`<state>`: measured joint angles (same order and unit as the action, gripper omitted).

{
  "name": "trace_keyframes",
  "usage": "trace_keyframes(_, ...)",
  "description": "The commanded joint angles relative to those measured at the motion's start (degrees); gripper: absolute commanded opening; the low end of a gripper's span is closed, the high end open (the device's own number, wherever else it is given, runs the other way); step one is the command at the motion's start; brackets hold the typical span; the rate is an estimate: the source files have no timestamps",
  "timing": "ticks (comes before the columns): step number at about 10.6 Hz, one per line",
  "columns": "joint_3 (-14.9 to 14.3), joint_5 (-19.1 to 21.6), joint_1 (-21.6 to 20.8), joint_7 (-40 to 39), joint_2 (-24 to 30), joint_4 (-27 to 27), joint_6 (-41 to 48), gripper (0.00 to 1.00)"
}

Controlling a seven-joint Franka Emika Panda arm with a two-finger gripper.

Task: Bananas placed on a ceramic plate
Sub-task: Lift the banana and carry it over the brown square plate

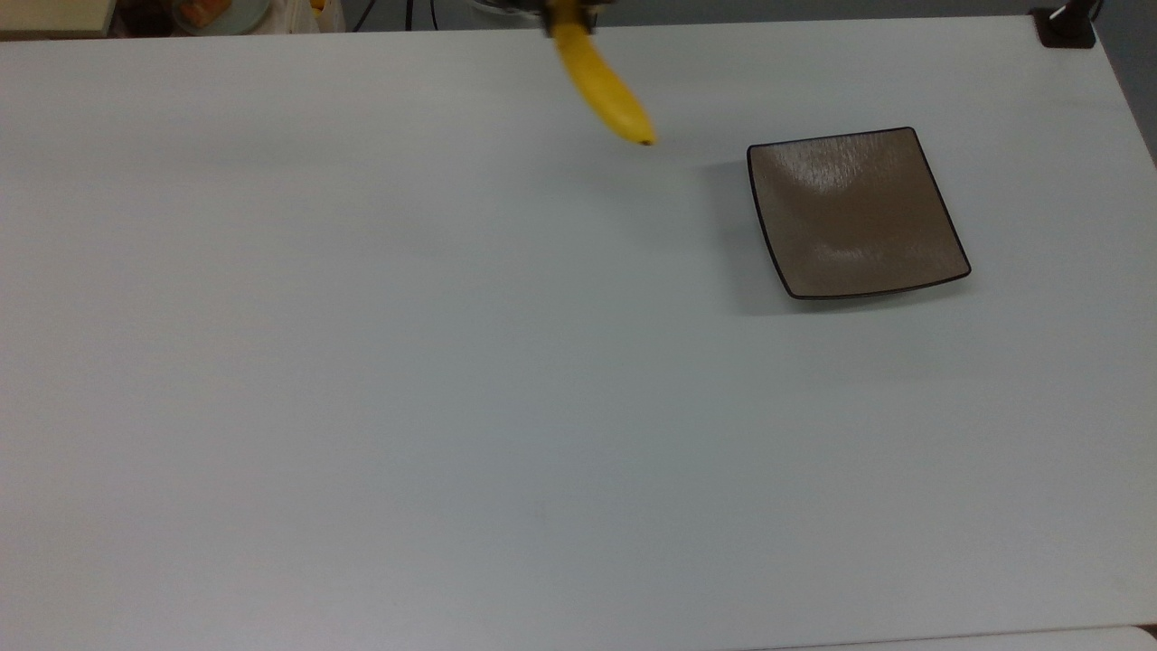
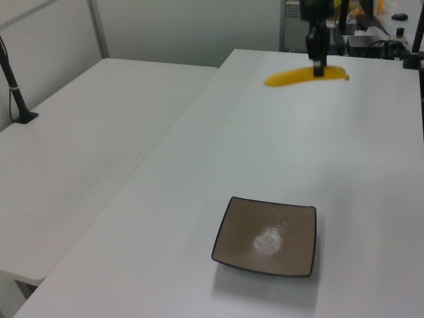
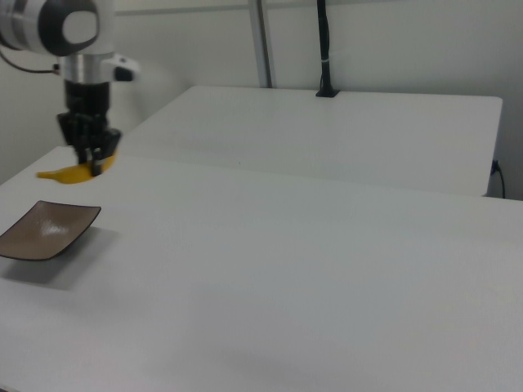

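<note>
So it's a big plain white table [image 1: 452, 407] in what looks like a lab, pale wall panels behind and a second white table [image 2: 86, 132] butted up alongside. A black post [image 3: 324, 49] stands at the far edge of that second table in the right view, and there's cluttered gear past the table's far end in the left view.

The top view catches just the banana [image 1: 604, 86] poking in from its upper edge, dark tip aimed toward the ceramic plate [image 1: 854, 212], which sits flat on the table with nothing on it. The right view gives you the white arm [image 3: 78, 33] coming straight down, wrist vertical. In the left view the gripper [image 2: 318, 68] is clamped on the banana near its stem end, holding it roughly level in the air, well apart from the plate
</note>
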<state>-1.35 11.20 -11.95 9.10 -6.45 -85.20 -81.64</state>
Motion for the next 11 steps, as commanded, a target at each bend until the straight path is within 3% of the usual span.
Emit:
trace_keyframes(1,-0.7,5.5,-7.4,12.8,-2.9,-2.3,-1.3,0.00)
trace_keyframes(3,-0.2,6.7,-11.2,21.1,-4.3,-5.8,-9.5,0.00)
trace_keyframes(6,5.9,5.9,-12.9,28.2,-4.6,-14.9,-24.2,0.01)
trace_keyframes(11,6.9,5.5,-16.5,32.9,-10.2,-16.6,-36.8,0.01)
